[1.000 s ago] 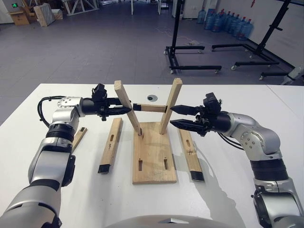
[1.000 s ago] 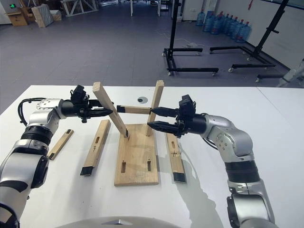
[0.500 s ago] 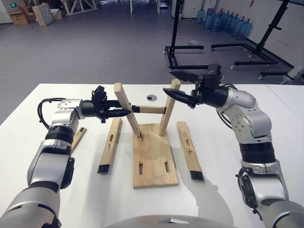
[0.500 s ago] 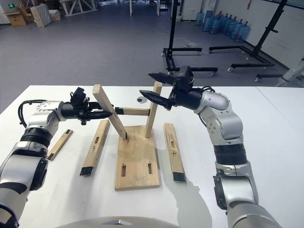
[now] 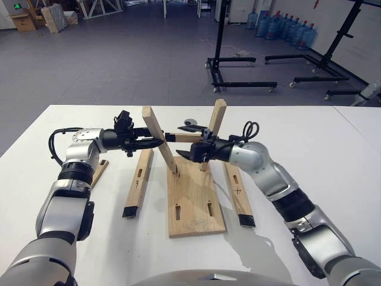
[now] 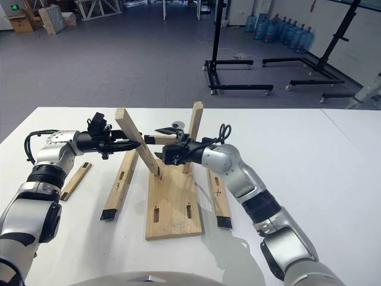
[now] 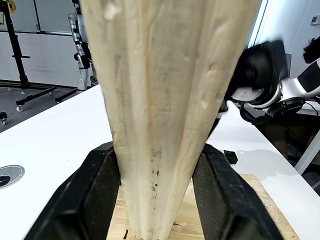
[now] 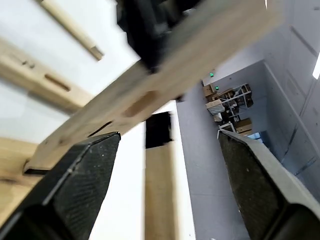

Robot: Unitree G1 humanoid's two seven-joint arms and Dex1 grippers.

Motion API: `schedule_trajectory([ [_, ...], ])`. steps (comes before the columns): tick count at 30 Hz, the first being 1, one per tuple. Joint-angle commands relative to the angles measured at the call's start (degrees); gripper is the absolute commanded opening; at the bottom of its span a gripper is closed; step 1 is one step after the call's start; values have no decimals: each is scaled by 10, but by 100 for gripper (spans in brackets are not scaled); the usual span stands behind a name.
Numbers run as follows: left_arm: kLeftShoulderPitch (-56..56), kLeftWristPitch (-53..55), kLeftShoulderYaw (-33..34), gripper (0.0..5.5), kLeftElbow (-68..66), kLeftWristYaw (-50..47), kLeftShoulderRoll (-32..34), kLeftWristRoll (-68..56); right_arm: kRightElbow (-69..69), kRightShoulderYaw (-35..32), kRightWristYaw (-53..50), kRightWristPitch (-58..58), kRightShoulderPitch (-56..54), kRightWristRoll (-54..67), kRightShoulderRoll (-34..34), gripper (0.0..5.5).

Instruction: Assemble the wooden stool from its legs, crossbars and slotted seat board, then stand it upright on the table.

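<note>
White table (image 5: pixel 309 137) in a big workshop hall, racks and water bottles behind. Seat board (image 5: pixel 193 202) lay flat mid-table, slots up. Two legs were already seated in its far slots: left leg (image 5: pixel 149 116) leaning outward, right leg (image 5: pixel 217 116) closer to upright, with a crossbar (image 5: pixel 184 137) spanning between them. Looked roughly half done. Near slots were unfilled, two spare legs lay flat either side of the board, one (image 5: pixel 138 182) on the left and one (image 5: pixel 238 193) on the right, and a loose crossbar (image 5: pixel 99 173) sat near the left arm. Flipping upright not yet done.

Left arm reached in from the left, forearm about level, left gripper (image 5: pixel 156 142) clamped on the left leg partway up; wrist view showed the pads (image 7: pixel 100 190) pressed on both faces of it. Right arm came across low from the right, elbow bent, right gripper (image 6: pixel 161 143) pointing toward the left leg, fingers spread wide above and below the crossbar, gripping nothing; contact with it unclear
</note>
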State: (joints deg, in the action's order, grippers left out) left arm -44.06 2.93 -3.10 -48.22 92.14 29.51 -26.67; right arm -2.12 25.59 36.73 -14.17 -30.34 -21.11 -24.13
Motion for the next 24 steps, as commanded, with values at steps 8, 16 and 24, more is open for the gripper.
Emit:
schedule_trajectory([
  [8,11,14,-14,203,-2,3,-3,12,-91,40,-211,-57,-19,-194,43,358],
  [16,12,13,-10,203,-9,3,0,15,-116,41,-219,-57,-23,-206,45,358],
  [24,13,11,-18,203,-7,3,-4,20,-123,38,-222,-61,-24,-211,41,216],
])
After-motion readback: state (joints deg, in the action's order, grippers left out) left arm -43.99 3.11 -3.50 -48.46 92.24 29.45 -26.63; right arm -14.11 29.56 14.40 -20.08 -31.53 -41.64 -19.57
